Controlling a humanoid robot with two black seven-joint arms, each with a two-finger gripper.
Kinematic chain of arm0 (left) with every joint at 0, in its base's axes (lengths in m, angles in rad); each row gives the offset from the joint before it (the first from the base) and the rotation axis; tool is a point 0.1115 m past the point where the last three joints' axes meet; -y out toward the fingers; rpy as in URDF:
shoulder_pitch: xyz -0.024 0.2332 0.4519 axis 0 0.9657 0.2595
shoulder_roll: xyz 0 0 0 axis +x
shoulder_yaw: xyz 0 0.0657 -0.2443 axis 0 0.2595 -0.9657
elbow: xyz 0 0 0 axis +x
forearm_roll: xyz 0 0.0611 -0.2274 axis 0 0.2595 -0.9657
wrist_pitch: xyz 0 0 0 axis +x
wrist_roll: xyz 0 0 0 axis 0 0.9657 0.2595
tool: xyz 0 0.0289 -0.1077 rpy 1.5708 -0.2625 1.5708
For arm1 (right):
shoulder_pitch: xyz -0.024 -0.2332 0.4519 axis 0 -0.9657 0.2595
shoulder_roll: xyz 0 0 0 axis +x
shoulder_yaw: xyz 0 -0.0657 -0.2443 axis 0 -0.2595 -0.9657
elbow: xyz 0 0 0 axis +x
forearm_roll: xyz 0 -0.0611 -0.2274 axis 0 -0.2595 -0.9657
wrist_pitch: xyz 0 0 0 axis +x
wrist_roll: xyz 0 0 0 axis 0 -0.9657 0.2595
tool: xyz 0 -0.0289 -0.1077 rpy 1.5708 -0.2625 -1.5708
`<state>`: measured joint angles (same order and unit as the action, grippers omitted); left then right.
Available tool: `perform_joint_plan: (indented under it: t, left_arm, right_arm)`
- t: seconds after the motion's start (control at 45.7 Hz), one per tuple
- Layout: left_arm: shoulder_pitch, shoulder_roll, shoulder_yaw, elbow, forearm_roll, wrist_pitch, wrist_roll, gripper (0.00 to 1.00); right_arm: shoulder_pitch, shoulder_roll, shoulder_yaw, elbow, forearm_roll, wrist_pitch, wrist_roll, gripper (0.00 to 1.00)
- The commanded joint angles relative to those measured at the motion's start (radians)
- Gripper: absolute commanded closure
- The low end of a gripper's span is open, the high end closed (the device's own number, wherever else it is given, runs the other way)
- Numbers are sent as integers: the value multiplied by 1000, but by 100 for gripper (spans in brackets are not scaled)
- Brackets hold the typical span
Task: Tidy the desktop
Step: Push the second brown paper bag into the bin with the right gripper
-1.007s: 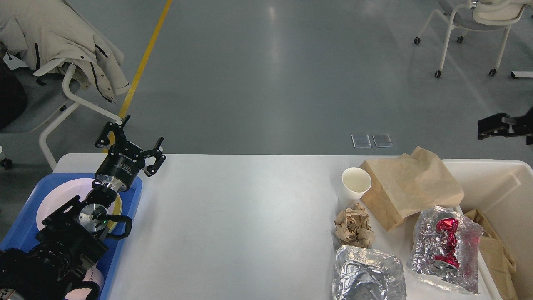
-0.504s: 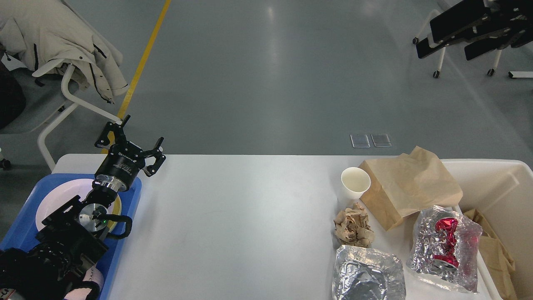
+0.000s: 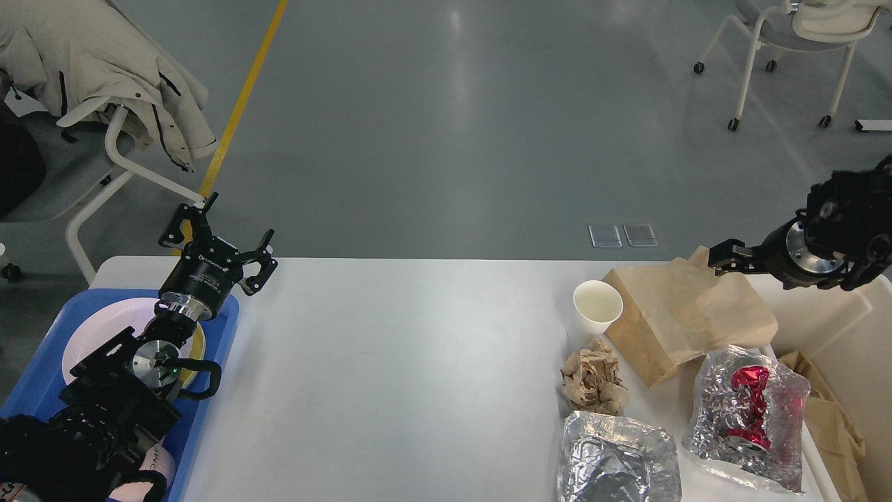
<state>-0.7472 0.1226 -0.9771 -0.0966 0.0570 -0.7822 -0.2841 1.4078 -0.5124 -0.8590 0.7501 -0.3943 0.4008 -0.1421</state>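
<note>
The white desktop (image 3: 390,362) carries litter at its right end: a white paper cup (image 3: 597,305), a brown paper bag (image 3: 686,310), a crumpled brown paper ball (image 3: 592,380), a foil bag (image 3: 617,464) and a foil bag with a red object inside (image 3: 749,411). My left gripper (image 3: 219,240) is open and empty above the far end of the blue tray (image 3: 42,390). My right gripper (image 3: 721,259) comes in from the right and hovers at the paper bag's far top edge. It is seen side-on, so its fingers cannot be told apart.
A cream plastic bin (image 3: 850,328) with brown paper inside stands at the right edge. The blue tray holds a white plate (image 3: 104,328). Chairs stand on the floor at far left (image 3: 104,139) and far right (image 3: 801,35), beyond the table.
My right arm swung from the upper right down to just above the paper bag's far edge. My left arm has not moved.
</note>
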Motion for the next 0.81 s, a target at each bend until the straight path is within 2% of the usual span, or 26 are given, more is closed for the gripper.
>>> perform_joint_plan:
  t: [0.0, 0.241, 0.328, 0.613, 0.788]
  left_arm:
    - [0, 0, 0, 0, 0, 0, 0, 0]
    - [0, 0, 0, 0, 0, 0, 0, 0]
    - [0, 0, 0, -2, 0, 0, -1, 0]
    - [0, 0, 0, 0, 1, 0, -1, 0]
    - [0, 0, 0, 0, 0, 0, 0, 0]
  right_arm:
    - [-147, 75, 44, -159, 107, -31, -59, 0]
    - [-294, 98, 186, -256, 147, -57, -77, 0]
    - [-340, 114, 230, -267, 178, -109, -76, 0]
    - [-408, 147, 313, -288, 196, -207, -73, 0]
    - [-412, 149, 380, -287, 196, -218, -73, 0]
